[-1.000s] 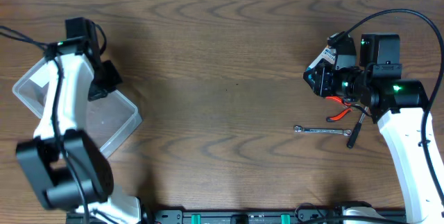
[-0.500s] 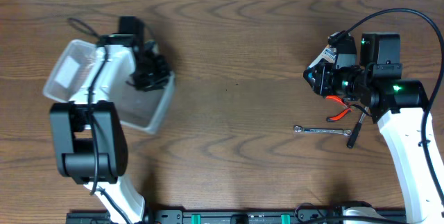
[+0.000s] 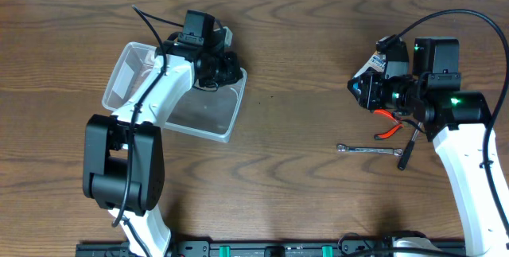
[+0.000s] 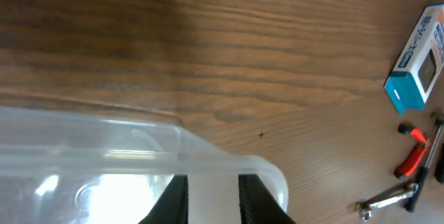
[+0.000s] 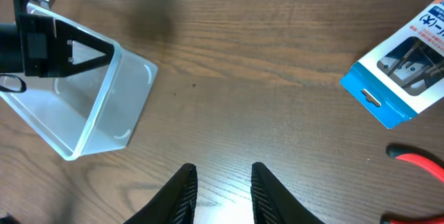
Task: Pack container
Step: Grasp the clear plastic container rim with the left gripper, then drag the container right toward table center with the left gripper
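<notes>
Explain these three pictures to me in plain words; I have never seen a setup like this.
These show two robot arms at a brown wooden table, each ending in a two-finger gripper. One picture looks down from above; the other two come from small cameras on each wrist, so the dark fingers at their bottom edges are the arm's own.

The left gripper is slightly open at the rim of a clear rectangular plastic container, which looks empty. The right gripper hangs open over bare wood, holding nothing.

Near the right arm lie a blue-and-white packaged item, red-handled pliers, a silver wrench and a dark-handled tool. None of these is in the container yet.
</notes>
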